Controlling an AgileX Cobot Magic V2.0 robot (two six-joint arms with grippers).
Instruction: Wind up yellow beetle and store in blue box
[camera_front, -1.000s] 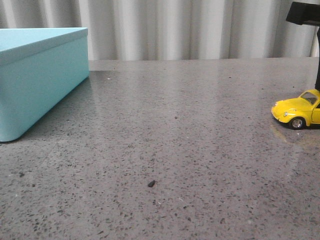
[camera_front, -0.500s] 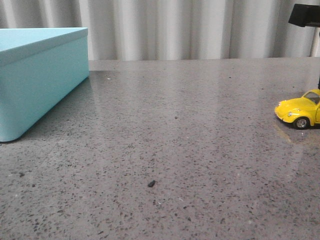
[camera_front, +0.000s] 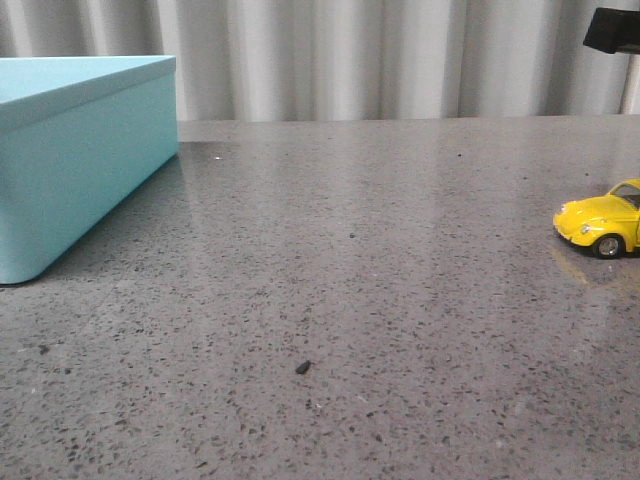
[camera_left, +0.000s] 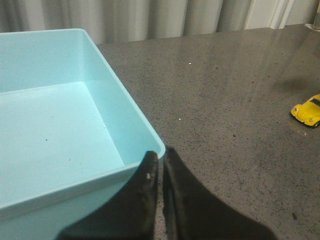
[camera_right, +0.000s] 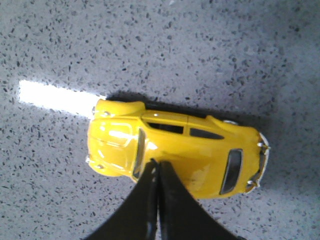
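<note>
The yellow beetle (camera_front: 603, 226) stands on its wheels at the right edge of the front view, nose pointing left. It also shows small and far off in the left wrist view (camera_left: 307, 110). In the right wrist view the beetle (camera_right: 175, 145) lies just under my right gripper (camera_right: 158, 165), which is shut with its tips over the roof and nothing between them. The blue box (camera_front: 80, 170) stands open at the far left. My left gripper (camera_left: 161, 155) is shut and empty, over the near corner of the box (camera_left: 125, 110).
The grey speckled table (camera_front: 350, 280) stretches between the box and the beetle. A small dark crumb (camera_front: 302, 368) lies near the front middle. A pale pleated curtain (camera_front: 350, 50) hangs behind. A black part of the right arm (camera_front: 612, 30) shows at the top right.
The beetle has moved a little to the right, further toward the frame edge. The black arm part above it has shifted right too. The box has not moved.
</note>
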